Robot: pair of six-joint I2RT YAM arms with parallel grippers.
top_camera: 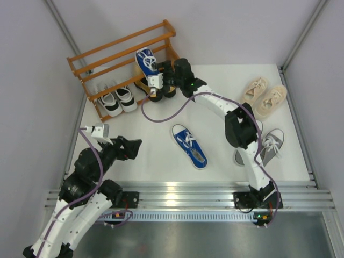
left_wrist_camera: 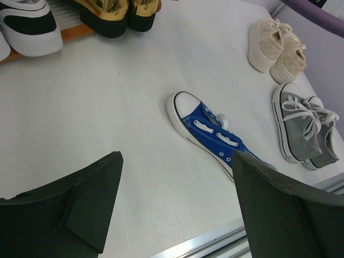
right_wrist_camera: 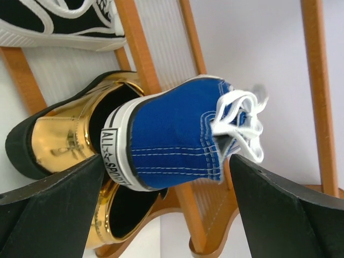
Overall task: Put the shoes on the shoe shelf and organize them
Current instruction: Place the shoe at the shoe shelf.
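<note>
Blue sneaker (top_camera: 145, 60) is lying across shelf (top_camera: 115, 45) slats, toe pointing at back wall (top_camera: 215, 27), heel facing right gripper (right_wrist_camera: 166, 166), whose jaws are gaping; left gripper (left_wrist_camera: 176, 158) gaping too.

One orange-brown wooden slatted shoe shelf (top_camera: 123, 45). Two blue canvas sneakers (top_camera: 189, 145), one on the shelf, one in front of it. At the shelf's foot, two black-and-white sneakers (top_camera: 111, 103) and two shiny gold loafers (right_wrist_camera: 59, 134). Right of the shelf, two beige lace-ups (top_camera: 255, 88) and two grey sneakers (left_wrist_camera: 298, 129).
</note>
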